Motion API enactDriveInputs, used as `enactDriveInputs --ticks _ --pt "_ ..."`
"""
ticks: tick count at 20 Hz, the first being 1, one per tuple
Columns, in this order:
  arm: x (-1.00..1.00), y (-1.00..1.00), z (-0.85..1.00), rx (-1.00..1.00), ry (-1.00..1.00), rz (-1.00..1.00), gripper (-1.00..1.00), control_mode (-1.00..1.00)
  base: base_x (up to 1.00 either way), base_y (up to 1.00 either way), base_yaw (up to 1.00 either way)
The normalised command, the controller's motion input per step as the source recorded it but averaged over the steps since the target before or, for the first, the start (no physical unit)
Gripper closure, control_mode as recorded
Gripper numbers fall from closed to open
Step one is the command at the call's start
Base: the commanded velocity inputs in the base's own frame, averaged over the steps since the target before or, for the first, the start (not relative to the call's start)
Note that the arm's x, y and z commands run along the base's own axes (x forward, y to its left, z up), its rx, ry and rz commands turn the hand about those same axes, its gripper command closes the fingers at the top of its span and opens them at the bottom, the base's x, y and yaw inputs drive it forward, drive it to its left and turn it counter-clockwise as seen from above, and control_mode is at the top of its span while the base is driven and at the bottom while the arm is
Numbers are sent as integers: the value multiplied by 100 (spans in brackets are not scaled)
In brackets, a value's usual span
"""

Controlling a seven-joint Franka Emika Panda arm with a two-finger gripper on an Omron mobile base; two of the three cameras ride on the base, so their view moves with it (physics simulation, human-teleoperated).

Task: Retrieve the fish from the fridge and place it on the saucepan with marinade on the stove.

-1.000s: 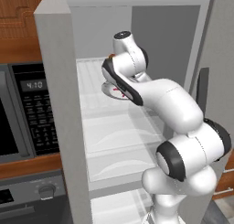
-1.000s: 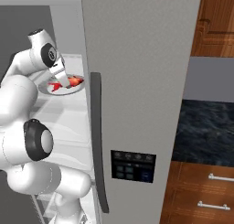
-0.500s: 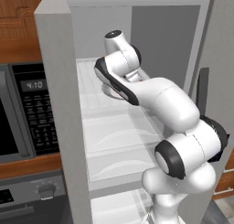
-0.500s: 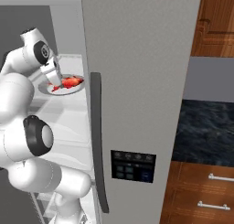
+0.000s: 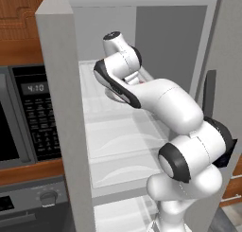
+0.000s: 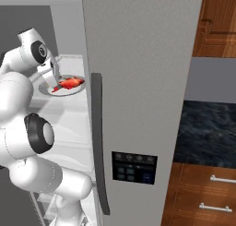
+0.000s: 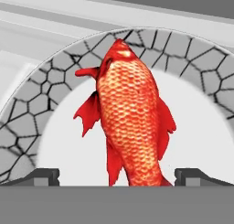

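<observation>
While my hand [image 7: 117, 175] hung just over the fish [image 7: 130, 129], its fingers [image 7: 43, 175] stood wide, one tip at each side of the tail end, and held nothing. Between the tips the fish lay flat, red-orange and scaled, its head pointing away from me. It rested on the pale middle of a grey plate [image 7: 192, 54] whose rim bore a cracked, stone-like pattern.

From the right base view, my wrist bent down over the near edge of that plate [image 6: 76, 88], and the fish [image 6: 70, 83] showed beside it as a small red shape. Whether a tip touched the fish, I could not tell. The plate sat on an upper shelf [image 5: 111, 108] inside the fridge [image 6: 138, 59], whose grey door beside the open side stood shut close by the right camera, with a dark handle [image 6: 97, 142] and a dark dispenser panel [image 6: 133, 167] on its face.

Left of the fridge, a microwave [image 5: 26, 117] was built into the wall. Farther right, past the door, a dark counter [image 6: 209, 133] lay above wooden drawers [image 6: 207, 197].
</observation>
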Motion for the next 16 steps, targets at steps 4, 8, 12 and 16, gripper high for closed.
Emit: enactDriveInputs --ticks 4,8,12,16 --pt "-2 -18 -15 0 0 0 -100 -100 0 0 0" --pt "0 -33 -22 0 -1 0 -100 -100 0 0 0" --pt "0 -11 -44 0 0 0 -100 -100 0 0 0" --pt "0 1 -55 0 0 0 -100 -100 0 0 0"
